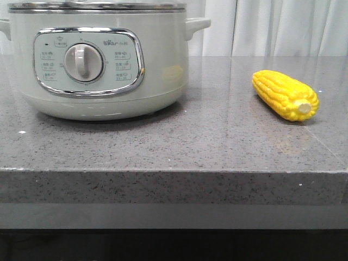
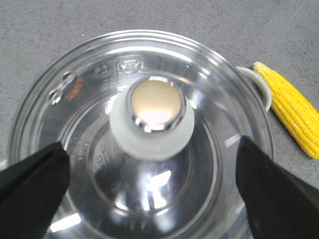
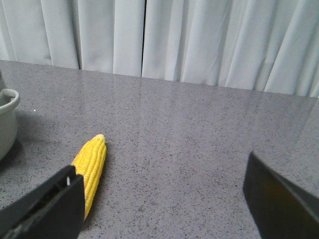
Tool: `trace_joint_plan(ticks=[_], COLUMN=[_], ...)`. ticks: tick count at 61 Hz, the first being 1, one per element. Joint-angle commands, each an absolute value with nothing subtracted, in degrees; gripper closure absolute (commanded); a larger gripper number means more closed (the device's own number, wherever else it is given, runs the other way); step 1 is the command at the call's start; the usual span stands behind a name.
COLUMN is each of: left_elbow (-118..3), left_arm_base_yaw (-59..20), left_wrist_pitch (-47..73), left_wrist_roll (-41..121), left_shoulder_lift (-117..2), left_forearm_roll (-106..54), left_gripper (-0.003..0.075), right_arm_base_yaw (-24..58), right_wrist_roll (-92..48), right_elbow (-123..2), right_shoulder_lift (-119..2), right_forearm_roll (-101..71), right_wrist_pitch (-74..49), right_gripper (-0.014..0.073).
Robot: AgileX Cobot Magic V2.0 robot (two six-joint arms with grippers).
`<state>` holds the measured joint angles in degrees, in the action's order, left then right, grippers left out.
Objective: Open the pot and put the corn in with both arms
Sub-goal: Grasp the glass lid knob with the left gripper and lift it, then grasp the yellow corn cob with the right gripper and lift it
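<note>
The large round pale grey-green electric pot [image 1: 103, 60] stands on the speckled grey stone bench [image 1: 206, 147], its chrome-framed control panel [image 1: 89, 61] and central white dial [image 1: 83, 62] turned toward the bench's front edge. A clear glass lid [image 2: 199, 89] with a steel rim sits closed on the pot, and a pale round knob with a shiny metal cap [image 2: 153, 112] rises from the lid's middle. The left claw [image 2: 149, 194] hangs over the lid with its two black fingers [image 2: 30, 184] spread wide, one on each side of the knob, apart from it and gripping nothing. A small side handle [image 1: 197, 25] juts from the pot toward the corn. The bright yellow corn cob [image 1: 285, 95] with rows of kernels lies on its side on the bench, well apart from the pot on the pot's right, its pale stub end pointing toward the front edge. The right claw [image 3: 159, 199] sits above the bench beside the corn, its dark fingers [image 3: 50, 204] spread wide and empty; the cob lies by one finger, not between the two. White pleated curtains [image 3: 199, 40] hang behind the bench, beyond the pot.
</note>
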<state>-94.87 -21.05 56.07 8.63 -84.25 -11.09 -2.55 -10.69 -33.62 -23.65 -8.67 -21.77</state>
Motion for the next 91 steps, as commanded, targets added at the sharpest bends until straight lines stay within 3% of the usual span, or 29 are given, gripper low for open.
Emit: trace_joint_plan(ticks=[1,18,42,73,91], left_elbow=[-101.32,-106.25,-106.25,-106.25,-113.15], left_arm_base_yaw=[-21.66,-21.66,-21.66,-21.66,-21.66], left_wrist_pitch=[55.49,55.76,53.94,53.92,59.44], left_wrist_roll=[8.38,8.38,8.48,8.48,8.48], left_shoulder_lift=[-86.45,-93.03,-95.20,-95.20,-94.52], left_forearm_roll=[-12.30,-12.30,-12.30,-12.30,-12.30], left_gripper=[0.0081,0.0185,0.0207,0.0493,0.0520], right_arm_base_yaw=[-2.69,-2.69,-2.40,-2.40,-2.40], right_wrist_roll=[-10.76,-10.76,-10.76,-10.76,-10.76], right_elbow=[-35.55,-35.55,-35.55,-35.55,-35.55], right_shoulder_lift=[-24.46,-24.46,-24.46,-24.46,-24.46], right_forearm_roll=[-8.34,-8.34,-8.34,-8.34,-8.34], right_wrist_pitch=[-17.49,-17.44,-17.44,-17.44,-17.24], right_gripper=[-0.0060,-0.0060,-0.0060,-0.0060,-0.0060])
